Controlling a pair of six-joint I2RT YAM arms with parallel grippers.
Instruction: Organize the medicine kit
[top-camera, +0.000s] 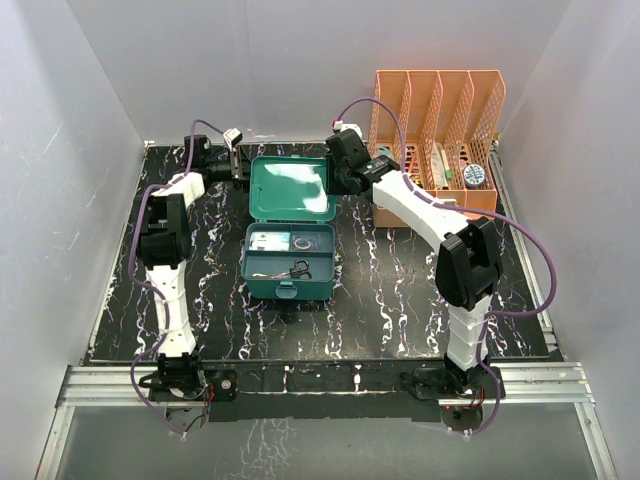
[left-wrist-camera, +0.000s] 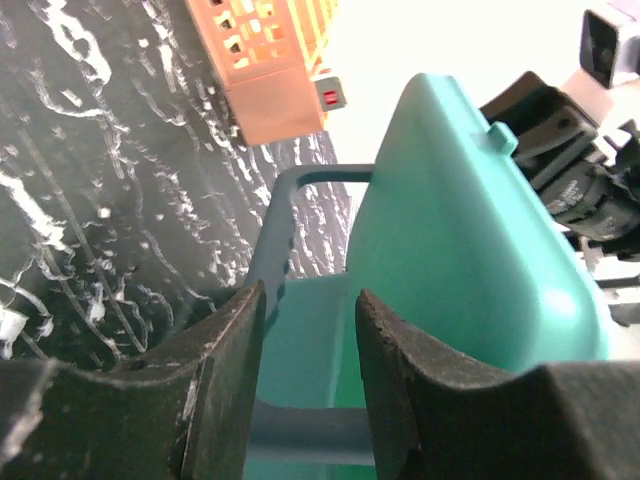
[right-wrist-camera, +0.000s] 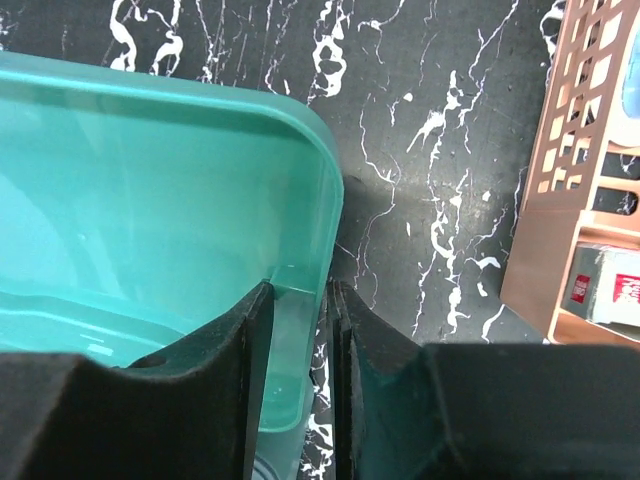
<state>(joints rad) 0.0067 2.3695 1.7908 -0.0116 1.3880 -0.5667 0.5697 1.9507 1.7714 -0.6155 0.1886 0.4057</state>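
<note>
Swinging the lid (top-camera: 291, 188) of the medicine kit (top-camera: 288, 262), mid-desk (top-camera: 400, 290), likely means following its hinge arc: right gripper (right-wrist-camera: 300, 295) pinched narrow on the lid's right rim, left gripper (left-wrist-camera: 310, 300) partly apart at its left edge, hold impossible to tell

A black marble-patterned tabletop (top-camera: 400, 300) with white veins is closed in at the back and both sides by plain pale grey walls (top-camera: 300, 60). A silver aluminium rail (top-camera: 320, 385) runs along its near edge. The light is soft and even.
</note>
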